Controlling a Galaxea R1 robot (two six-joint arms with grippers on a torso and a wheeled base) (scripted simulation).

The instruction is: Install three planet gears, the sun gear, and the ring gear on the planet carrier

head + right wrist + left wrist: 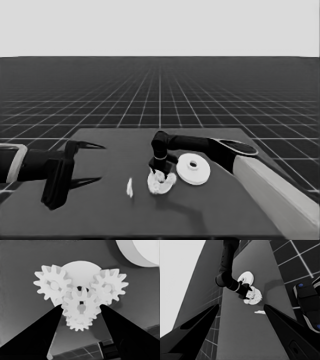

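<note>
The smaller round part (170, 182) lies mid-table with small toothed gears on it. In the right wrist view it (80, 268) carries one gear on one side (52, 285), one on the other (109, 286) and a third (78, 325) low in the view, partly hidden. A fourth gear (81, 305) sits over the middle, between the fingertips of my right gripper (159, 173), which touch its teeth on both sides. The larger round part (193, 168) lies just right of the stack. My left gripper (101, 162) waits open over the table's left end.
A thin white piece (130, 187) stands left of the stack, between the two grippers. The right arm's pale grey part (275, 195) fills the lower right corner. Dark machinery with blue lights (307, 305) shows past the table's edge.
</note>
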